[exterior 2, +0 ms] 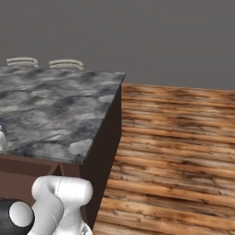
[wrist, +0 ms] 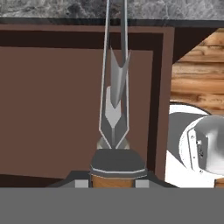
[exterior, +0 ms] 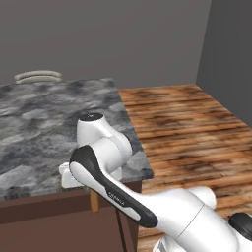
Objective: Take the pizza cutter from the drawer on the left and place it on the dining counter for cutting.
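Observation:
The pizza cutter [wrist: 116, 87] points away from me in the hand view, its silver forked head stretched up over the brown inside of the open drawer [wrist: 52, 109]. Its orange handle sits between the fingertips of my gripper [wrist: 113, 183], which is shut on it. In the left base view the arm bends down over the front edge of the dining counter [exterior: 39, 128], and a strip of the orange handle [exterior: 93, 199] shows just under that edge. The drawer [exterior: 44, 226] lies below the marbled dining counter [exterior 2: 50, 110].
Wooden plank floor [exterior: 187, 128] spreads to the right of the counter's corner. Pale round shapes [exterior 2: 65, 64] stand behind the counter's far edge. Grey walls close the back and right.

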